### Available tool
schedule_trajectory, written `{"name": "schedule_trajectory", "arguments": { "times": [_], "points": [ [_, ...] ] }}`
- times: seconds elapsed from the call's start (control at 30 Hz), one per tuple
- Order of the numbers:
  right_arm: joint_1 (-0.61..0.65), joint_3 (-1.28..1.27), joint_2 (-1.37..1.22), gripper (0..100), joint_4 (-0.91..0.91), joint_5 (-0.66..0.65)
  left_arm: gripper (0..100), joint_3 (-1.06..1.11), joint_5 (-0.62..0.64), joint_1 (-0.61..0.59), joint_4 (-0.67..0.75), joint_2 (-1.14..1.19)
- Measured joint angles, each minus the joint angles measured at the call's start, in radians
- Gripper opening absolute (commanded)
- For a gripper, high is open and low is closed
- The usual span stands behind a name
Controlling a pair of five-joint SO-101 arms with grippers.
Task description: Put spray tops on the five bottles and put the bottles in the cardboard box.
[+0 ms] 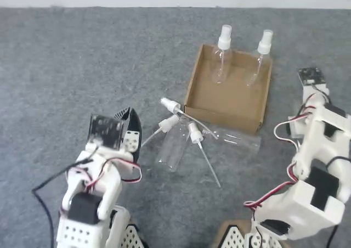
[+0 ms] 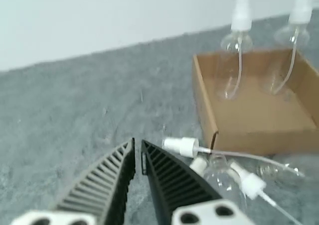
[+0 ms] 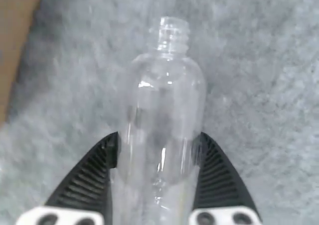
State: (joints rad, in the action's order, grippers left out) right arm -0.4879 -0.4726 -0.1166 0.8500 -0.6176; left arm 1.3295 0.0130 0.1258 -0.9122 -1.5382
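The right gripper [image 3: 157,138] pinches an open-necked bottle [image 3: 164,100]. Its fingers [image 3: 94,175] press against both sides of the clear body, and the threaded neck points away from the wrist. Grey tabletop [image 3: 259,60] lies behind the bottle.

The left gripper [image 1: 129,128] hangs over the near left part of the tabletop with its fingers pressed almost together and nothing between them. The pile of loose parts lies just beyond its tips, toward the middle of the tabletop.

In that pile are loose spray tops [image 1: 170,104] with long thin tubes, lying across a bare bottle [image 1: 173,146] that rests on its side. A second lying bottle [image 1: 241,139] rests along the near wall of the cardboard box [image 1: 227,113].

The box sits toward the far edge, right of the middle. Inside it, by its far wall, stand a capped bottle [image 1: 221,61] and a second capped bottle [image 1: 260,64], apart from each other and well apart from the left gripper.
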Motion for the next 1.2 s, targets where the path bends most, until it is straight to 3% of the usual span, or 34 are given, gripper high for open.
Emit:
{"name": "schedule_trajectory", "arguments": {
  "times": [0.13,0.27,0.43,0.67,0.9,1.2],
  "points": [
    [-0.072,0.0,0.0,0.3,0.008,-0.02,4,-0.117,0.0,-0.002,0.009,0.282],
    [-0.121,0.0,0.006,0.6,0.023,-0.147,14,-0.285,0.021,-0.002,0.009,0.589],
    [-0.172,-0.018,0.02,0.6,0.046,-0.285,20,-0.489,0.126,-0.002,0.009,0.947],
    [-0.235,-0.018,0.02,0.6,0.052,-0.413,21,-0.74,0.316,0.0,0.009,1.35],
    [-0.247,-0.018,0.02,0.6,0.052,-0.459,23,-0.979,0.557,0.0,-0.091,1.625],
    [-0.247,-0.018,0.02,0.6,0.052,-0.465,23,-1.131,0.651,0.029,-0.143,1.791]
  ]
}}
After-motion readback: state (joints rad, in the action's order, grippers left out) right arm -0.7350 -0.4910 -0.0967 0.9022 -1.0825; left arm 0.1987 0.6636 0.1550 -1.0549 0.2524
